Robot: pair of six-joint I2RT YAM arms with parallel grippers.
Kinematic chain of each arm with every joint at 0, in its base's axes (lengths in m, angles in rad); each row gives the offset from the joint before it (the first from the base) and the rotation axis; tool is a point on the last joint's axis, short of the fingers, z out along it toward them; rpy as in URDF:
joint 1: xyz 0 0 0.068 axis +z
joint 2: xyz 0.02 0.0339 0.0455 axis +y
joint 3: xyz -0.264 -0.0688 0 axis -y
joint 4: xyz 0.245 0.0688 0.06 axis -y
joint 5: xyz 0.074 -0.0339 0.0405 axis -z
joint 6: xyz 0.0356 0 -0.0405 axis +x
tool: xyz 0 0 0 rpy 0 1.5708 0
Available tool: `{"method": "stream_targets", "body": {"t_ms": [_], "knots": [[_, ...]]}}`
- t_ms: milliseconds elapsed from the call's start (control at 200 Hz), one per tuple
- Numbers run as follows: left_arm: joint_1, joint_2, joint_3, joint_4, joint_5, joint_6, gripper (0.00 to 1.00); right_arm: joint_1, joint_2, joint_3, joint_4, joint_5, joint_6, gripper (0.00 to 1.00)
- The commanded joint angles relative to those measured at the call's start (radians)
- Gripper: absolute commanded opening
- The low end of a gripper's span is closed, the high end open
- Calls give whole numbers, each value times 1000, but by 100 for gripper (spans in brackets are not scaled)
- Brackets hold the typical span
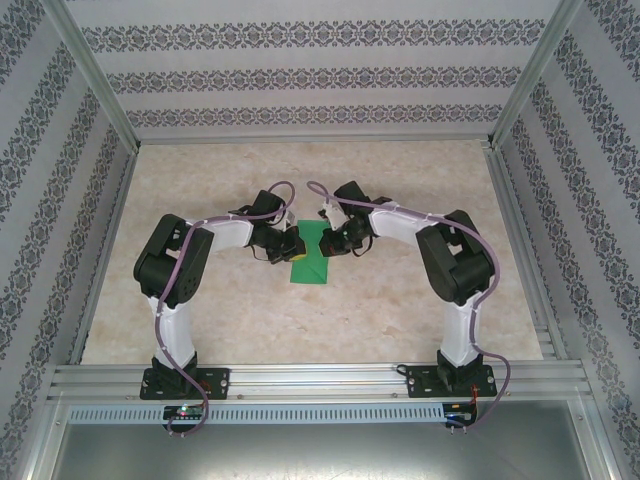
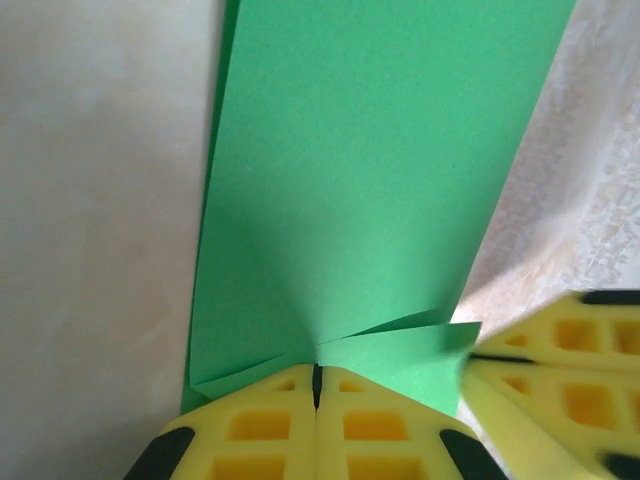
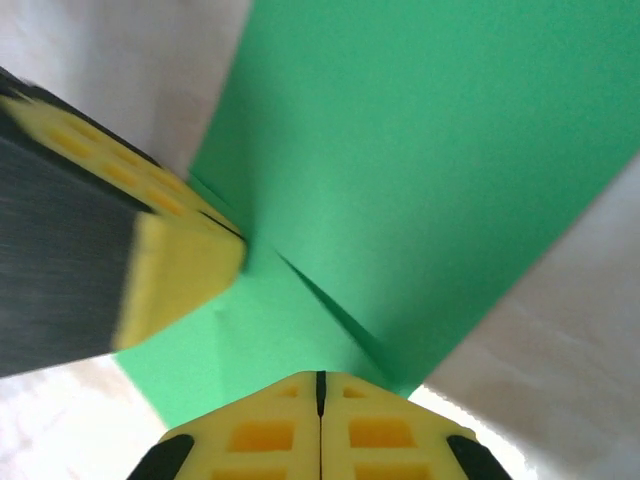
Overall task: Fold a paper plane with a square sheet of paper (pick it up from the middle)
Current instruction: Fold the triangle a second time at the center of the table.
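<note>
The left gripper has its yellow fingers pressed together on the folded flap near the middle of the sheet of paper. The right gripper is likewise closed, apparently empty, above the sheet just beside it. The green sheet sits mid-table, between both wrists.

No text, label, brand, number or sign can be read on anything
</note>
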Motion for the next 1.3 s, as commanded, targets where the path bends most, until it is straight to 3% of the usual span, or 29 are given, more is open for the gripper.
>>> {"method": "stream_targets", "body": {"t_ms": [0, 110, 365, 929, 1294], "knots": [[-13, 46, -27, -125, -88, -9, 4, 9, -115, -35, 29, 19, 125, 6], [-15, 52, -37, -118, -90, -16, 2, 47, -149, -86, 39, 53, 216, 0], [-14, 51, -40, -137, -106, -20, 0, 136, -155, -105, 20, 134, 334, 0], [-16, 63, -43, -139, -103, -24, 0, 180, -11, -30, 60, 150, 375, 0], [-14, 70, -43, -157, -122, -26, 0, 182, 38, 21, -44, 169, 314, 0]]}}
